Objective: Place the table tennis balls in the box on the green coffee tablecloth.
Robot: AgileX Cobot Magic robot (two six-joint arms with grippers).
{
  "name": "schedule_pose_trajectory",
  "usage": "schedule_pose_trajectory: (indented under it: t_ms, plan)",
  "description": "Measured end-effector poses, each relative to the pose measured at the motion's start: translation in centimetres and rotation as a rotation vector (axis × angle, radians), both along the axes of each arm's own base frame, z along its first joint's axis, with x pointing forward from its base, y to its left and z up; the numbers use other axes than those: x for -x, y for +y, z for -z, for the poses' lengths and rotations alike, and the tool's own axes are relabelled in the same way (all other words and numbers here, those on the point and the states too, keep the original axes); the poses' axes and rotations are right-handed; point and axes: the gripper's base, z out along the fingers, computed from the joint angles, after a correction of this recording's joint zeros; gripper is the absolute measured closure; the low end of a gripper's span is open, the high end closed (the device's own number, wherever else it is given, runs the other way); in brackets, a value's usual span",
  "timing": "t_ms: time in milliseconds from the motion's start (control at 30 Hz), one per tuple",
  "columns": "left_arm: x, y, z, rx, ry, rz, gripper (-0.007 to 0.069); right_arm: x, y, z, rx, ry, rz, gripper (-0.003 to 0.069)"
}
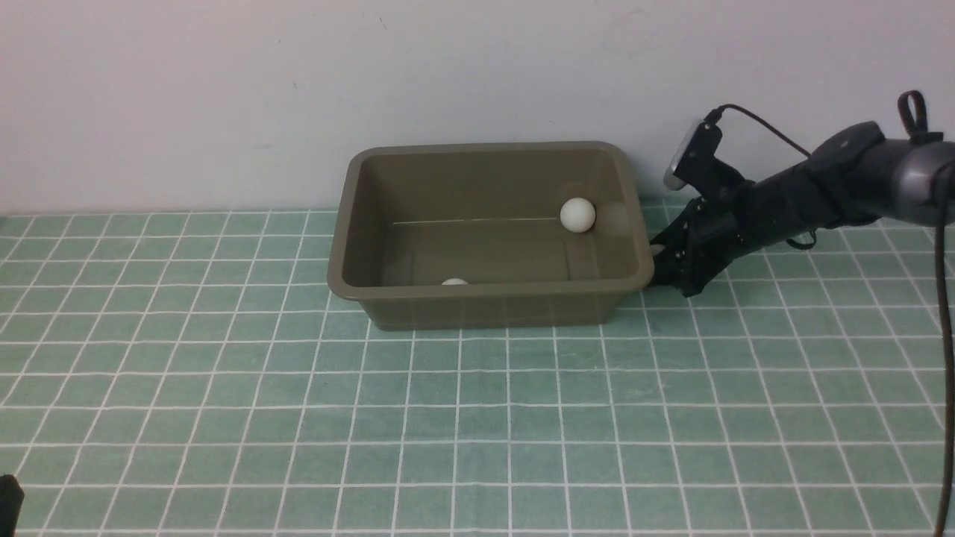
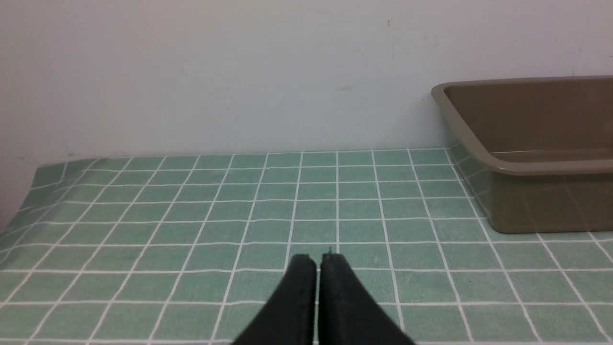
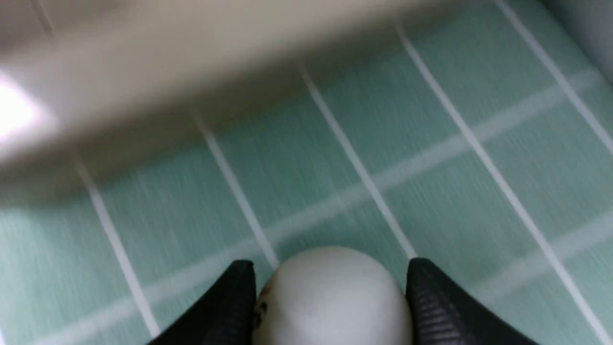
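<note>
The olive-brown box (image 1: 489,302) stands on the green checked tablecloth (image 1: 477,418) near the back wall. One white ball (image 1: 577,214) lies at its back right inside, and a second ball (image 1: 454,282) peeks over the front wall. My right gripper (image 1: 660,265) is low on the cloth just right of the box; in the right wrist view it (image 3: 330,273) is shut on the third white ball (image 3: 333,297), which has a dark print. My left gripper (image 2: 318,261) is shut and empty, left of the box (image 2: 541,165); in the front view only a dark bit shows at the bottom left corner.
A plain white wall runs close behind the box. The cloth's left edge (image 2: 28,191) drops off in the left wrist view. The right arm's cable (image 1: 944,335) hangs down at the far right.
</note>
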Motion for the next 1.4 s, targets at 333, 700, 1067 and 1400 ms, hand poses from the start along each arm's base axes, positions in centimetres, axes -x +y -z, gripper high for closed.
schedule_pose_trajectory:
  t_ms: [333,700,1067,1400]
  plan:
    - [0.0,0.0,0.0,0.000,0.000,0.000,0.0629,2.5,-1.6,-13.0,-0.095,-0.149,0.076,0.0293]
    - [0.0,0.0,0.0,0.000,0.000,0.000,0.0629,3.6,9.5,-11.5,-0.230,-0.115,-0.053,0.0293]
    - [0.0,0.0,0.0,0.000,0.000,0.000,0.0629,2.2,13.5,-5.2,-0.234,-0.074,0.085,0.0292]
    - [0.0,0.0,0.0,0.000,0.000,0.000,0.0629,1.7,13.7,-4.4,-0.279,-0.012,0.157,0.0152]
